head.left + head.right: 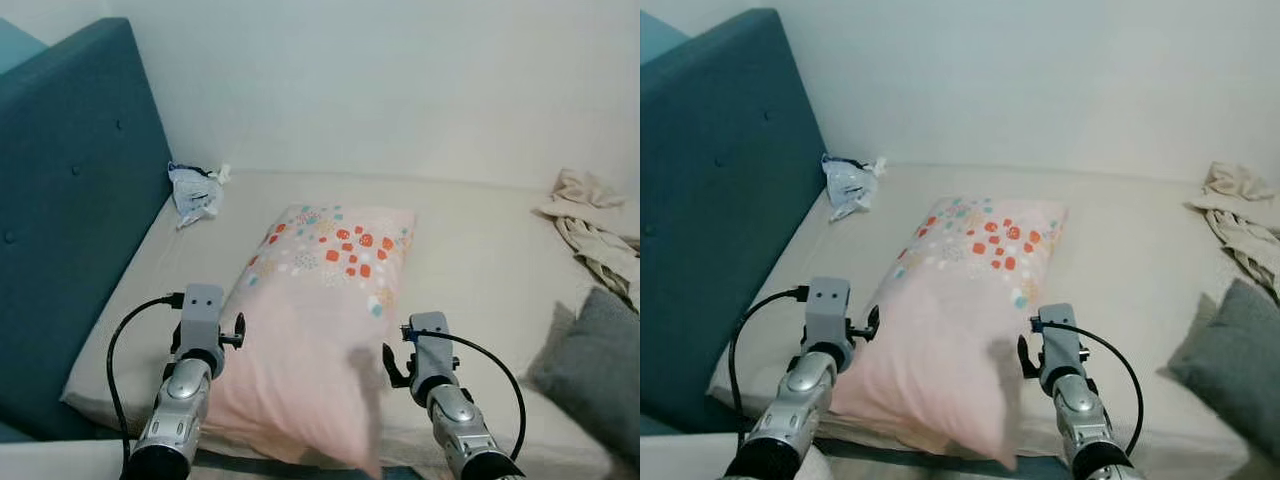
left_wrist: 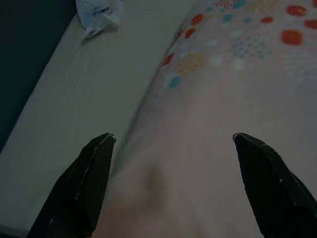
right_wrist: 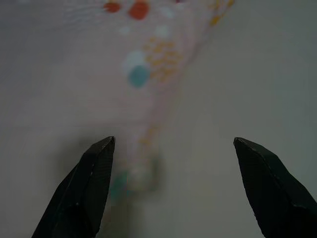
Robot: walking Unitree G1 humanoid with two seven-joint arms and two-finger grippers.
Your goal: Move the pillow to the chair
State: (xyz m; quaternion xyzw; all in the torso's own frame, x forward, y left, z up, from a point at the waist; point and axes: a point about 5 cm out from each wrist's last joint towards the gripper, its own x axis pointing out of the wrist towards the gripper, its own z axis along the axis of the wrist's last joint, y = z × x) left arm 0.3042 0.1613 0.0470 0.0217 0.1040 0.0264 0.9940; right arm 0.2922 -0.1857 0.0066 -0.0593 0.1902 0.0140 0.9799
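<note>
A pink pillow (image 1: 320, 320) with orange and teal dots at its far end lies lengthwise on the beige mattress (image 1: 480, 260), its near corner hanging toward me. My left arm (image 1: 195, 350) is at the pillow's left side and my right arm (image 1: 435, 375) is at its right side. The left gripper (image 2: 173, 136) is open, one fingertip over the mattress and the other over the pillow (image 2: 233, 89). The right gripper (image 3: 173, 139) is open too, straddling the pillow's right edge (image 3: 143, 74). Neither holds anything.
A teal padded headboard (image 1: 70, 200) rises along the left. A crumpled white bag (image 1: 195, 192) lies in the far left corner. Beige cloth (image 1: 595, 225) and a grey cushion (image 1: 600, 370) lie at the right. A white wall closes the back.
</note>
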